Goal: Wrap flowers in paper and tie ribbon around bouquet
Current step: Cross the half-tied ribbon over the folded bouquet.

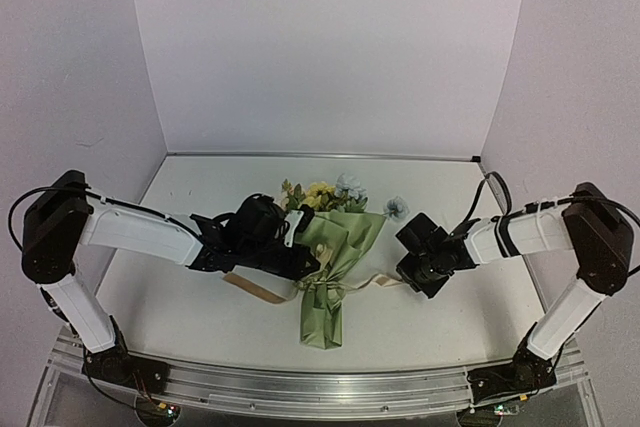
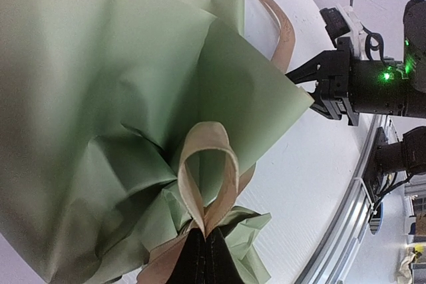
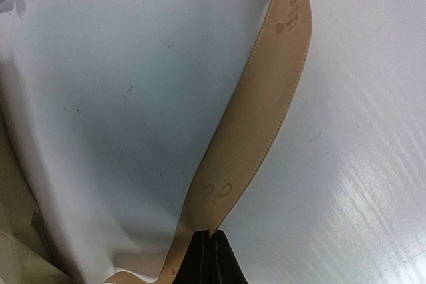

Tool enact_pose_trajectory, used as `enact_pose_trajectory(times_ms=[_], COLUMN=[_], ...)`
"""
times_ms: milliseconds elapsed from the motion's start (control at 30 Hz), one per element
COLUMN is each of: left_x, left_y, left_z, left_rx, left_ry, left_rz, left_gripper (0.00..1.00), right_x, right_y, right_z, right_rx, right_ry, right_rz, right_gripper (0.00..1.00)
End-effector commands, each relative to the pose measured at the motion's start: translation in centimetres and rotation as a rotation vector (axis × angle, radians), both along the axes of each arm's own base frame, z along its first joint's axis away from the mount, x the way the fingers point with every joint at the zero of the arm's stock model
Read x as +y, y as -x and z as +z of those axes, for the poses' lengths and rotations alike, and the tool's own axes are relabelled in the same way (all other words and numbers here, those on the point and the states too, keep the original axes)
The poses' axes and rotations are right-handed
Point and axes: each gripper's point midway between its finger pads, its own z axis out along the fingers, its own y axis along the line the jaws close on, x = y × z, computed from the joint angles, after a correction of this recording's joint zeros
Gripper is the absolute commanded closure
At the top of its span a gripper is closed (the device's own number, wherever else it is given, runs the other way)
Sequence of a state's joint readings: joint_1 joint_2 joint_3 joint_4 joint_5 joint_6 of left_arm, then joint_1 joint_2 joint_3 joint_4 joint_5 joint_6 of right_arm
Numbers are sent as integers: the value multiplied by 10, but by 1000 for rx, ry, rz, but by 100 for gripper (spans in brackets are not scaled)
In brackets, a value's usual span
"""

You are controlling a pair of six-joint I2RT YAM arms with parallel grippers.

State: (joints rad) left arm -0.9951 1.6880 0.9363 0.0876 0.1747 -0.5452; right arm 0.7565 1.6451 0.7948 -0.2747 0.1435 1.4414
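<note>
The fingers (image 2: 196, 264) of the left gripper (image 2: 206, 234) are pressed together on the base of a ribbon (image 2: 206, 157) loop, right at the pinched waist of the olive-green paper (image 2: 100, 84). The fingers (image 3: 203, 264) of the right gripper (image 3: 212, 234) are likewise clamped, on a ribbon tail stretched above the table (image 1: 180, 317). The bouquet (image 1: 335, 247) lies between the two arms: flowers (image 1: 320, 194) toward the back wall (image 1: 330, 47), stem end toward the aluminium rail (image 1: 300, 392). Surface: white, matte. Enclosure: plain pale back wall and side walls.
</note>
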Motion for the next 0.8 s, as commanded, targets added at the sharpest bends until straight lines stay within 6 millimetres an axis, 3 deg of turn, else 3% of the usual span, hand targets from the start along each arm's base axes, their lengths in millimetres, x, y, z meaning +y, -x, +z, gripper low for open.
enact_pose_trajectory(times_ms=[0, 133, 333, 567, 767], left_x=[-2, 1, 4, 5, 6], left_y=[2, 5, 10, 14, 24], left_z=[34, 38, 40, 41, 51], left_rx=[-79, -103, -152, -226, -329], left_ry=[76, 82, 80, 98, 136], left_rz=[-30, -49, -94, -141, -185], left_gripper=[100, 100, 100, 100, 100], right_x=[-13, -7, 33, 113, 151], right_y=[-9, -13, -9, -11, -5], right_z=[36, 77, 150, 188, 204], right_rx=[-100, -179, -332, -385, -403], right_ry=[56, 87, 150, 110, 56], right_rz=[25, 111, 279, 540, 665], right_gripper=[100, 100, 100, 100, 100])
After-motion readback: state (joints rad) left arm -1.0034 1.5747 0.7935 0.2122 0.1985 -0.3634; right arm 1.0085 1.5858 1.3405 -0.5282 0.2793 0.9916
